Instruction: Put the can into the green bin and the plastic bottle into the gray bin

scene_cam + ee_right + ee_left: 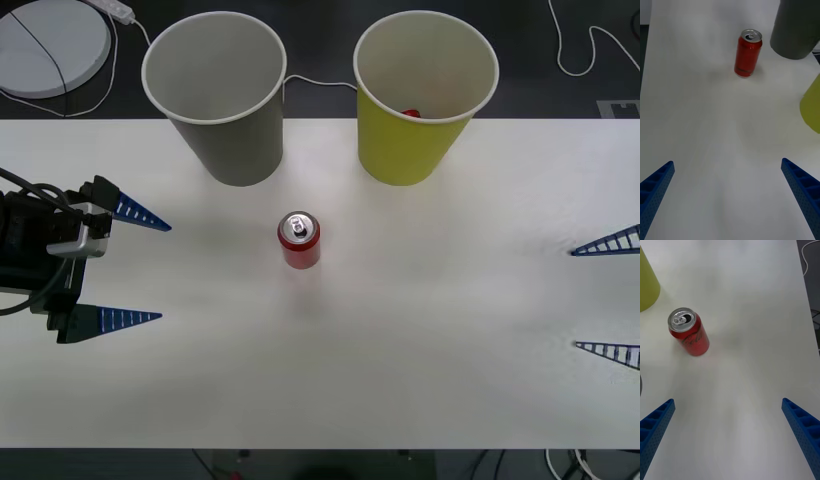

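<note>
While my left gripper [150, 272] and right gripper [590, 297] are spread wide, well apart from the can [299, 240], it stands upright on the table [420, 330], just before the gray bin [218, 95] and green bin [424, 95].

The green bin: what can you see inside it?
Inside the green bin, something small and red peeks over the near wall. That wall hides the rest, so what it is stays unclear.

I saw bright, even light from overhead. The white worktop [420, 330] was nearly washed out, with only faint, soft shadows beside the can [299, 241] and under the bins. Both wrist views looked soft and smeared across the worktop; the can stayed fairly sharp.
</note>
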`<state>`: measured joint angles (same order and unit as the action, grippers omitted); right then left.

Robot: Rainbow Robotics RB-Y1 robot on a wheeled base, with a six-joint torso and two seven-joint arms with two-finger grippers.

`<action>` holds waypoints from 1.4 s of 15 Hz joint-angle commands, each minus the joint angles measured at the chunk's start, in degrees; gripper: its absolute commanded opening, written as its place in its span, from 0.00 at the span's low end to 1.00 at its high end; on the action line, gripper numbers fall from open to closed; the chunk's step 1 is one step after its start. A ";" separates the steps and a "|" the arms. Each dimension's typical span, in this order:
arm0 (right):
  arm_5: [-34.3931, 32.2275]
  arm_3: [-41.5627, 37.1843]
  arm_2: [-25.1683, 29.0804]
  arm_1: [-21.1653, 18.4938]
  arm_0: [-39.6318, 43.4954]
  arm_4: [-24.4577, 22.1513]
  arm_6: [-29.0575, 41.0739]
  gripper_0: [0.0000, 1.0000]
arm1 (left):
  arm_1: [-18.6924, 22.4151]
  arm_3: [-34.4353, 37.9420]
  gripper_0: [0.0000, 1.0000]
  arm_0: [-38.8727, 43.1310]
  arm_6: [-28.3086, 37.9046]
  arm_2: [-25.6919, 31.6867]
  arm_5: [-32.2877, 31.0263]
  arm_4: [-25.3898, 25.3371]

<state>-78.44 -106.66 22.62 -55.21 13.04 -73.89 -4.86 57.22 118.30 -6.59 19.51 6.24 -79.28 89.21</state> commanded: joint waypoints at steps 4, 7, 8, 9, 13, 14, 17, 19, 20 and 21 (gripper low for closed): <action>13.40 0.66 -8.82 0.02 0.58 2.70 -3.85 1.00 | 0.00 0.00 1.00 0.00 0.00 0.00 0.00 0.00; 16.82 0.66 -11.28 -0.07 0.58 3.75 -5.78 1.00 | 0.00 0.00 1.00 0.00 0.00 0.00 0.00 0.00; 17.97 0.66 -12.34 0.02 0.58 4.37 -6.39 1.00 | 0.00 0.00 1.00 0.00 0.00 0.00 0.00 0.00; 19.02 0.66 -13.65 -0.07 0.32 4.63 -6.83 1.00 | 0.00 0.00 1.00 0.00 0.00 0.00 0.00 0.00; 19.29 3.12 -15.94 1.69 -1.97 4.54 -7.98 1.00 | 0.00 0.00 1.00 0.00 0.00 0.00 0.00 0.00; 17.53 4.79 -16.20 2.74 -3.55 4.37 -8.33 1.00 | 0.00 0.00 1.00 0.00 0.00 0.00 0.00 0.00; 11.46 11.82 -16.64 6.34 -9.44 2.96 -9.47 1.00 | 0.00 0.00 1.00 0.00 0.00 0.00 0.00 0.00; 10.67 15.25 -17.96 8.81 -12.34 2.52 -10.17 1.00 | 0.00 0.00 1.00 0.00 0.00 0.00 0.00 0.00; 10.85 16.83 -19.10 9.95 -13.75 2.52 -10.26 1.00 | 0.00 0.00 1.00 0.00 0.00 0.00 0.00 0.00; 11.11 18.59 -20.16 11.27 -15.24 2.52 -10.35 1.00 | 0.00 0.00 1.00 0.00 0.00 0.00 0.00 0.00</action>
<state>-67.59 -89.93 3.59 -45.30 -0.63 -71.34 -15.09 57.22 118.30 -6.59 19.51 6.24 -79.28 89.21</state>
